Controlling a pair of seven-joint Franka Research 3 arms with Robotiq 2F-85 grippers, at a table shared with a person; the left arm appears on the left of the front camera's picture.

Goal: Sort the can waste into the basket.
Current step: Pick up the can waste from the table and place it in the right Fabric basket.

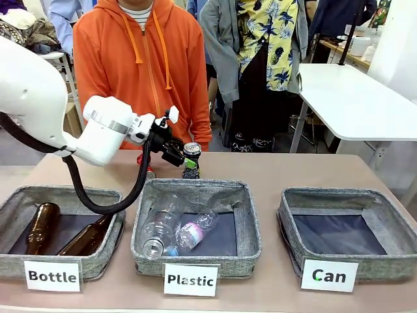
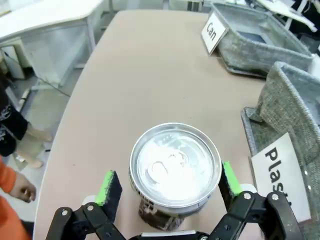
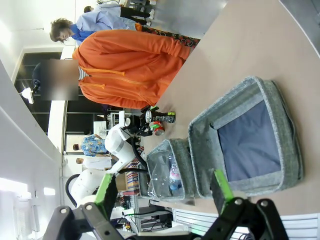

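The dark printed can (image 1: 191,161) stands upright on the table behind the Plastic basket. My left gripper (image 1: 177,154) is at its left side. In the left wrist view the can's silver top (image 2: 175,167) sits between the green pads (image 2: 108,187) of my left gripper (image 2: 170,182), which is open, with a gap on one side. The red can (image 1: 139,159) stands just left of it, partly behind my arm's cable. The Can basket (image 1: 365,261) is at the right, holding nothing, also seen as the Can basket (image 2: 260,47). My right gripper (image 3: 162,187) hangs open in the air, off to the right of the Can basket (image 3: 295,150).
The Bottle basket (image 1: 13,208) at the left holds two brown bottles. Clear plastic bottles lie in the Plastic basket (image 1: 251,228) in the middle. A person in an orange hoodie (image 1: 140,72) stands at the far side. A white table (image 1: 365,98) stands at the back right.
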